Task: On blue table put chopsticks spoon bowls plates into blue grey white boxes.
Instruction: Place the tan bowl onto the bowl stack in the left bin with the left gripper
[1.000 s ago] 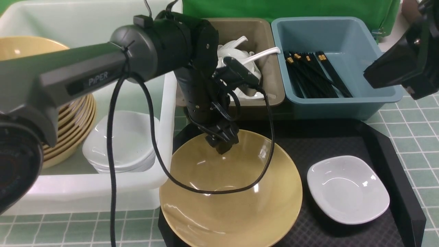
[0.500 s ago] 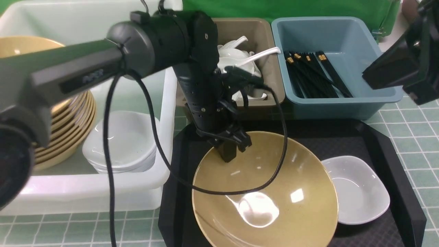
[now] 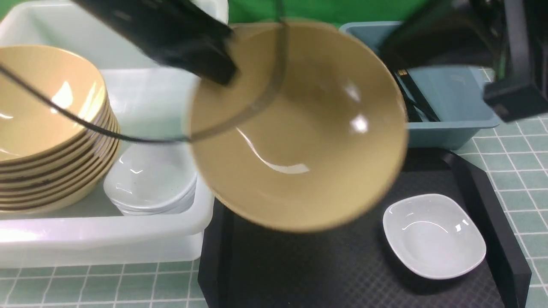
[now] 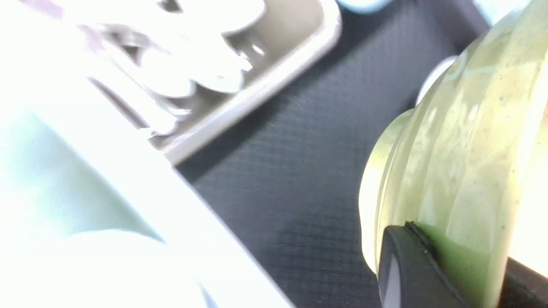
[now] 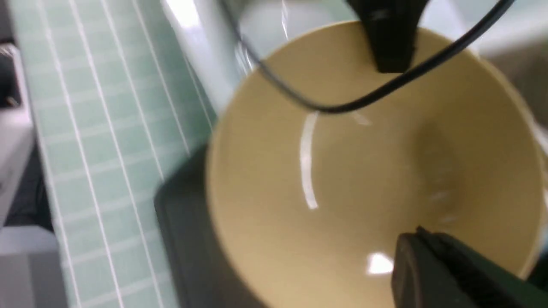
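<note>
The left end effector (image 3: 220, 75) is closed on the rim of a yellow bowl (image 3: 308, 141). In the left wrist view one black finger (image 4: 406, 265) presses against the bowl's ribbed outer wall. The bowl is held in the air, steeply tilted with its opening toward the robot, above the rear of the black tray (image 3: 325, 269), between the white box (image 3: 102, 239) and the blue box (image 3: 454, 124). The right end effector (image 5: 432, 265) is closed and hangs over the blue box side, and what it touches cannot be determined. The white box holds a stack of yellow bowls (image 3: 47, 128) and stacked white dishes (image 3: 150, 184), with bare floor behind them. A white square dish (image 3: 434, 235) lies at the tray's right, and the tray's front-left mesh floor is open. Chopsticks (image 3: 417, 105) lie in the blue box. The grey box (image 4: 257, 94) contains white spoons (image 4: 192, 72). The tiled desk (image 3: 522, 162) borders the tray.
</note>
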